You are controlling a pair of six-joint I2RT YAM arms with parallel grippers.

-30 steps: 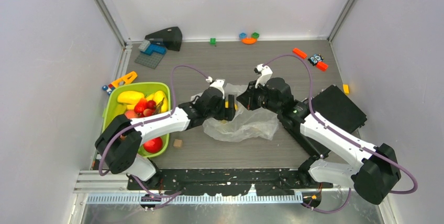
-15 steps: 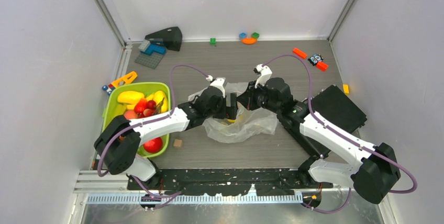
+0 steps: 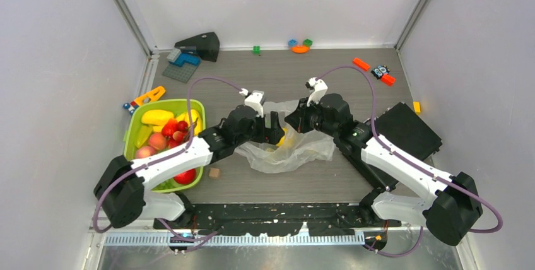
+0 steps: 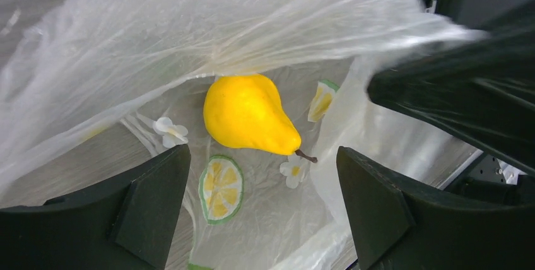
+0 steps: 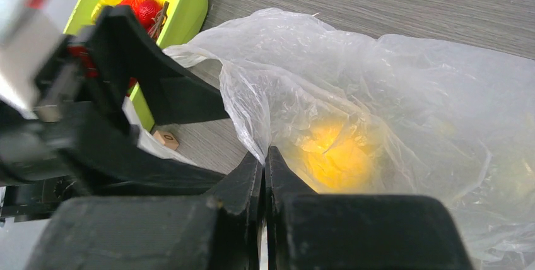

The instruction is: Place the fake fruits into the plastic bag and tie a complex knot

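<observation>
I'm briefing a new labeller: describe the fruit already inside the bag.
On the grey table, find the central clear plastic bag. Inside lies a yellow pear with a short brown stem. It is solid, unlike the flat lemon slices printed on the bag; the other fruits sit in the green tray.

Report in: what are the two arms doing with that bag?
Left tool open, empty, at plastic bag mouth. Right tool shut on bag edge, holding it up. Yellow pear inside; other fruits in green tray. Mouth unobstructed.
</observation>
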